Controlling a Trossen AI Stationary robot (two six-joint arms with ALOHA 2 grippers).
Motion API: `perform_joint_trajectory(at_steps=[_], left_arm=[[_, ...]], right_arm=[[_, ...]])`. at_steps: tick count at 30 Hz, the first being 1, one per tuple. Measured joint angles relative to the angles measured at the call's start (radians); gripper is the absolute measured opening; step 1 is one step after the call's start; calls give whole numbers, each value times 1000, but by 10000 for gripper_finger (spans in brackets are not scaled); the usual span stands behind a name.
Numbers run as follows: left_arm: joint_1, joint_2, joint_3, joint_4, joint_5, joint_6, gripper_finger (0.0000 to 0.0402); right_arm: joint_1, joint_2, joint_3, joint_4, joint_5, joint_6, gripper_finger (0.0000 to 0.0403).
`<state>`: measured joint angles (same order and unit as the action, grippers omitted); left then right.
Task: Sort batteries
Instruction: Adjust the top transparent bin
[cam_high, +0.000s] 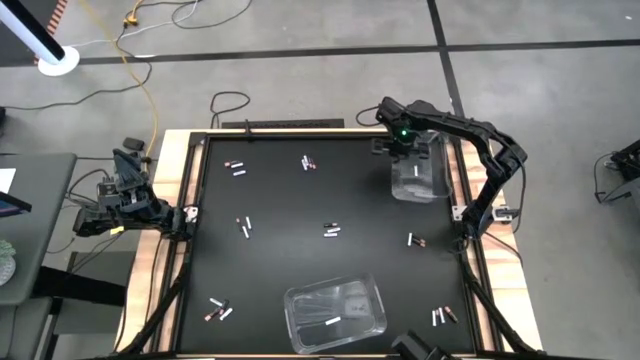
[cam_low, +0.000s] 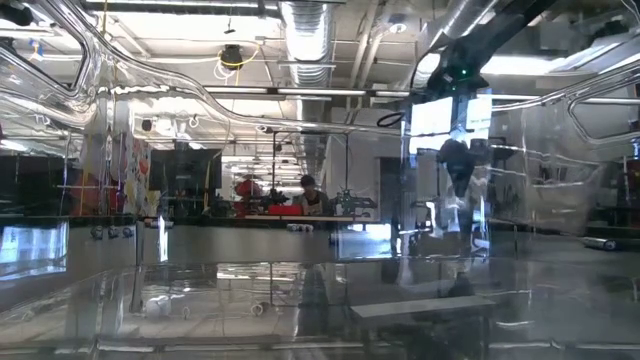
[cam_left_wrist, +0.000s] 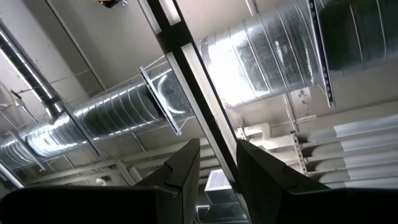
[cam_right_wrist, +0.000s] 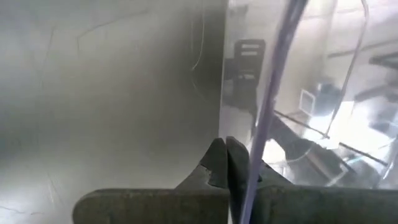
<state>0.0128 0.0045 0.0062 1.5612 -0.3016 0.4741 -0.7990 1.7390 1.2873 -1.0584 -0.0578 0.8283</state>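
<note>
Dark right gripper (cam_high: 408, 150) above clear bin (cam_high: 428, 183)

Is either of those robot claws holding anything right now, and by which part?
The right gripper is shut on the thin wall of the clear plastic bin at the table's far right. The left gripper, parked off the table's left edge, holds nothing.

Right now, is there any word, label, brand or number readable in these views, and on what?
None can be read.
Batteries on the black table: any print is too small to read.
Clear bins: no label shows.
Low view's background room: signs too blurred to read.
</note>
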Motion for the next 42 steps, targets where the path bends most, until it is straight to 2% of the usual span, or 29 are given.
perform_joint_trajectory(at_steps=[19, 30, 36, 42], left_arm=[[0, 0, 0, 0, 0, 0, 102], [0, 0, 0, 0, 0, 0, 102], [0, 0, 0, 0, 0, 0, 102], [0, 0, 0, 0, 0, 0, 102]], right_arm=[[28, 0, 0, 36, 3, -51, 9], [34, 0, 0, 48, 4, -35, 74], [33, 0, 0, 59, 4, -33, 83], [34, 0, 0, 146, 5, -12, 83]])
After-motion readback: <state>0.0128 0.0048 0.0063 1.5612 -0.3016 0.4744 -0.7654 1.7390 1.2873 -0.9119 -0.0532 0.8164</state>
